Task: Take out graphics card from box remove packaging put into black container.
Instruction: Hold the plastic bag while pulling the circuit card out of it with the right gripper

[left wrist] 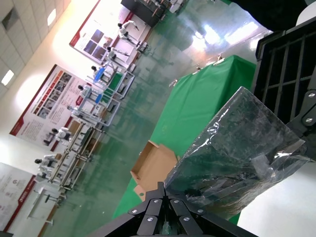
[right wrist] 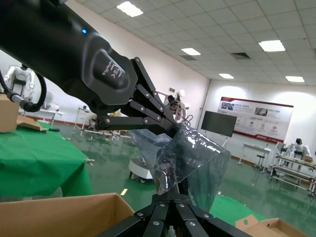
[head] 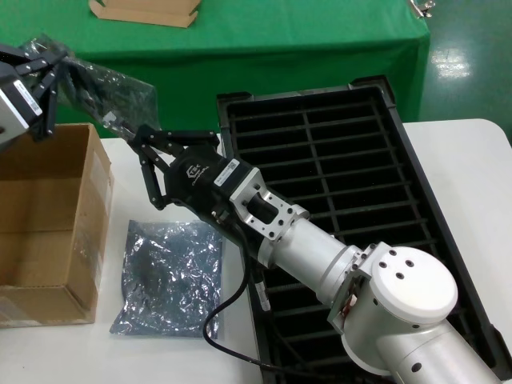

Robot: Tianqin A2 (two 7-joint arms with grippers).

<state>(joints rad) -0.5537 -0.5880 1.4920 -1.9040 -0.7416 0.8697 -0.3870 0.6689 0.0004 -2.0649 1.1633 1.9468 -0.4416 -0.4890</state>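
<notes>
My left gripper (head: 53, 70) is raised above the brown box (head: 48, 216) and is shut on one end of the packaging (head: 104, 88), a wrinkled clear plastic bag. No graphics card shows through the bag in the left wrist view. My right gripper (head: 134, 134) is shut on the bag's opposite end, over the table beside the black container (head: 344, 160). In the left wrist view my left gripper (left wrist: 165, 190) pinches a bag corner. In the right wrist view my right gripper (right wrist: 173, 195) pinches the bag's edge (right wrist: 192, 158), and the left gripper (right wrist: 172, 126) holds it farther off.
A silver bag (head: 168, 276) lies flat on the white table (head: 464, 176) between the box and the container. A small flat tan tray (head: 144, 11) sits on the green table (head: 280, 32) behind. My right arm (head: 320, 248) reaches across the container's near left part.
</notes>
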